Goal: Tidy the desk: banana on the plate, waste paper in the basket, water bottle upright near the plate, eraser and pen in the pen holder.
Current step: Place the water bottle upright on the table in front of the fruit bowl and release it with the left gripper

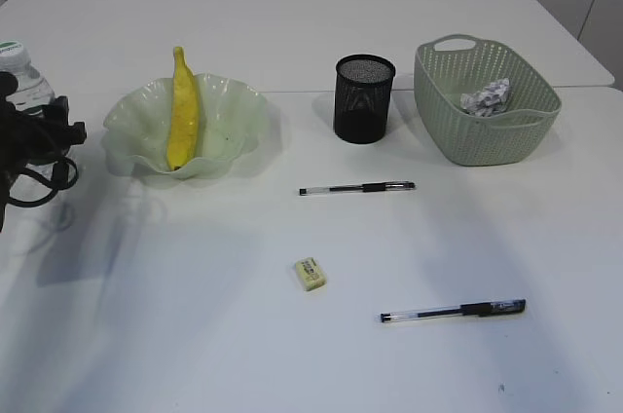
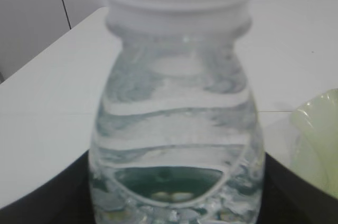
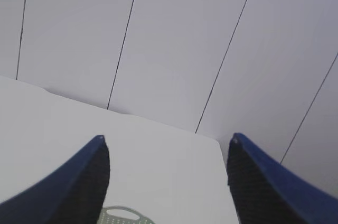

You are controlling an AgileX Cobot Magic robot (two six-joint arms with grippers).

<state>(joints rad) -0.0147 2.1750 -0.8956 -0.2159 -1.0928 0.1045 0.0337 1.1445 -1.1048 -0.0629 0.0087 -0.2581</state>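
Exterior view first, from the left edge: the water bottle [image 1: 21, 77] stands upright at the far left, white cap on top, with the dark bulk of the left arm [image 1: 34, 145] in front of its lower half. Whether the left fingers actually press on the bottle cannot be told from here. Just to the right sits the plate [image 1: 234, 106], pale green and ruffled, with the banana [image 1: 182, 111] lying lengthwise in it, stem toward the back of the bench [image 1: 146, 335]. Near the middle, toward the back, stands the pen holder [image 1: 364, 98]. One pen [image 1: 356, 188] lies flat in front of it, a little lower in the frame. Below that, left of centre, is the eraser [image 1: 309, 274], and a second pen [image 1: 453, 312] lies in the lower right part. At the upper right is the basket [image 1: 487, 101], with the waste paper [image 1: 486, 96] inside it.

Left wrist view is filled by the bottle, very close and upright, between dark shapes at the lower corners; a slice of the plate shows at the right edge. The fingers stand wide, but contact with the bottle is not clear.

Right wrist view shows the right gripper [image 3: 168, 152] with its black fingers [image 3: 79, 182] well apart, holding nothing, the basket handle just visible at the bottom edge.
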